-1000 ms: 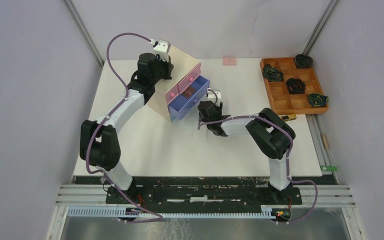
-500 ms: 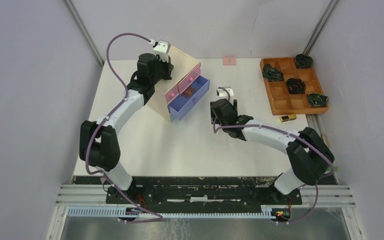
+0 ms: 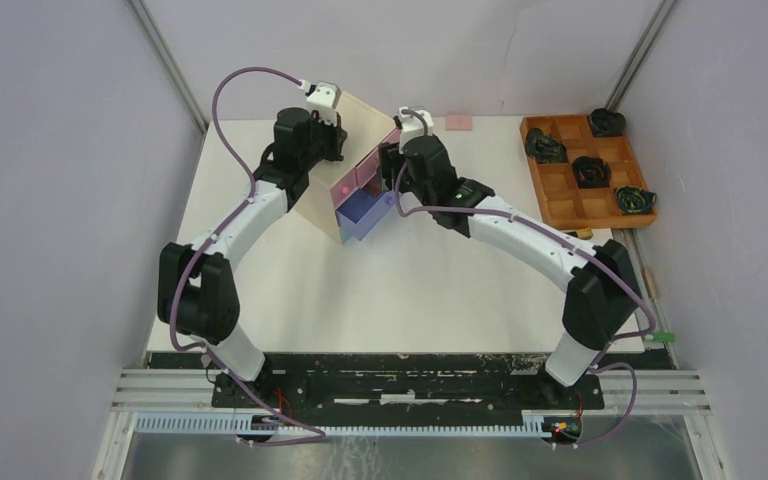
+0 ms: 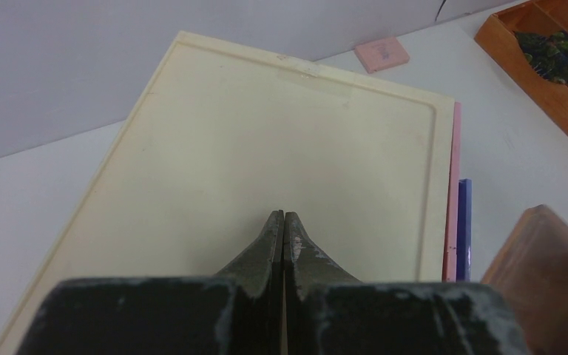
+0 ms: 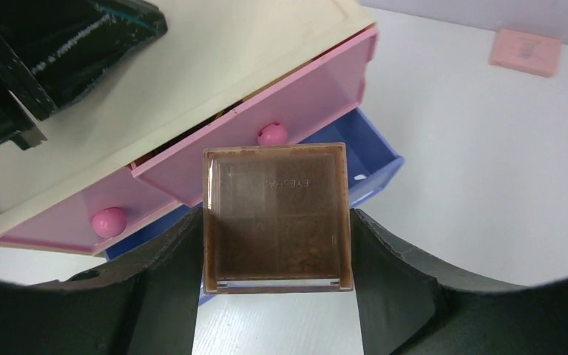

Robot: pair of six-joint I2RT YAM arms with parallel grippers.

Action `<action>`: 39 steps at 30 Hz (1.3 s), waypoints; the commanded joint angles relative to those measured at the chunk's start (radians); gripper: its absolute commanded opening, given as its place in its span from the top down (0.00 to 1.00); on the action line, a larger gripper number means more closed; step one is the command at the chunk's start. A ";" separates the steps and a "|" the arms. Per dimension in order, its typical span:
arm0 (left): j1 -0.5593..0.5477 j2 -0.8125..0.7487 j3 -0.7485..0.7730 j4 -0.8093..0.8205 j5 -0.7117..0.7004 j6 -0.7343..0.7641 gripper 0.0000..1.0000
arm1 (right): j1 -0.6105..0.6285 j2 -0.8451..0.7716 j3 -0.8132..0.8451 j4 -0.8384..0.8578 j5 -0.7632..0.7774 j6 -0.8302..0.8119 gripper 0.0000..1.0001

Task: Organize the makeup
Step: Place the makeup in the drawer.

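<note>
1. The square brown clear-lidded palette (image 5: 275, 214) is pinched between the right gripper's (image 5: 276, 255) fingers. It is in front of the pink drawer fronts (image 5: 296, 111) and apparently over the pulled-out blue drawer (image 5: 366, 151) of the pale wooden chest (image 4: 266, 148).
2. It should be held level and lowered fully inside before release.
3. The left gripper (image 4: 283, 237), fingers pressed together over the chest top, is best used to steady the chest.

Square, clear-lidded brown palette (image 5: 277, 214) sits clamped in the right pincer (image 5: 277, 248).
</note>
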 commanded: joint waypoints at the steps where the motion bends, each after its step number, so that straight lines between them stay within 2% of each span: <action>1: -0.008 0.081 -0.093 -0.432 0.025 0.009 0.97 | 0.002 0.090 0.013 0.146 -0.103 -0.037 0.99; 9: -0.009 0.096 -0.091 -0.439 0.013 0.016 0.97 | 0.001 0.173 -0.056 0.377 -0.171 -0.022 0.99; 18: -0.008 0.106 -0.085 -0.446 0.010 0.019 0.97 | 0.001 0.113 -0.111 0.403 -0.170 -0.021 0.99; 22: -0.008 0.106 -0.087 -0.446 0.008 0.019 0.97 | 0.001 0.041 -0.125 0.350 -0.174 -0.032 0.99; 31: -0.008 0.108 -0.085 -0.439 0.019 0.012 0.97 | 0.001 -0.114 -0.210 0.379 -0.234 -0.116 0.99; 39: -0.008 0.103 -0.089 -0.436 0.010 0.012 0.97 | 0.000 -0.028 -0.244 0.531 -0.397 -0.186 0.99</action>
